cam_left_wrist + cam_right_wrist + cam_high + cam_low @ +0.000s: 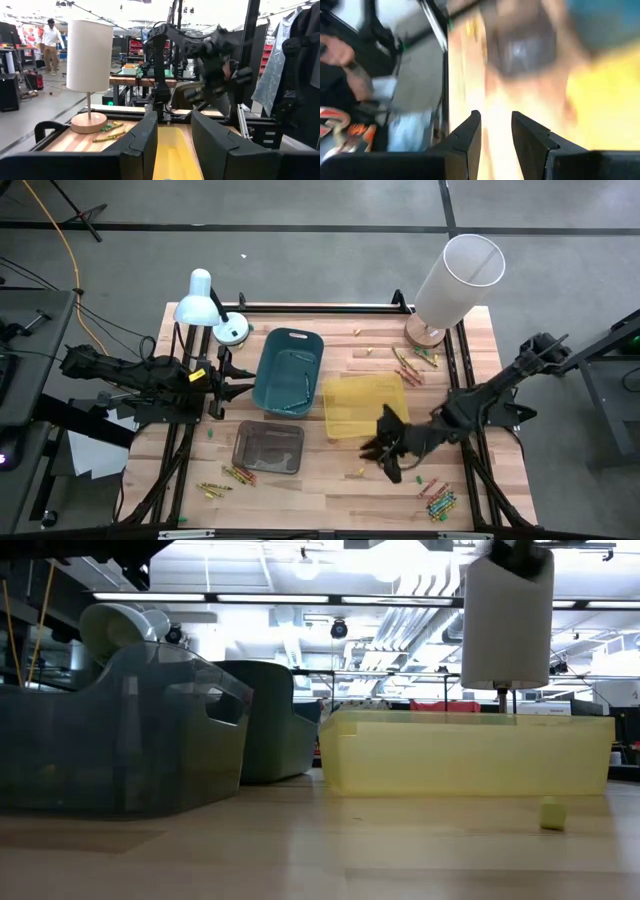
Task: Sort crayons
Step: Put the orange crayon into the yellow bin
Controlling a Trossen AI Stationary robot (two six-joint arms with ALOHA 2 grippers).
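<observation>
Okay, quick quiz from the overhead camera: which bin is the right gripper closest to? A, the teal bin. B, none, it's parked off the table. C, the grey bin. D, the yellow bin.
D: in the high view the right gripper hangs at the near right corner of the yellow bin, while the teal bin and the grey bin lie farther off toward the left arm.

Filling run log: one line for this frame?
left gripper: open, empty, waiting beside blue bin | right gripper: open, empty, at yellow bin edge | crayons: scattered on table
</observation>
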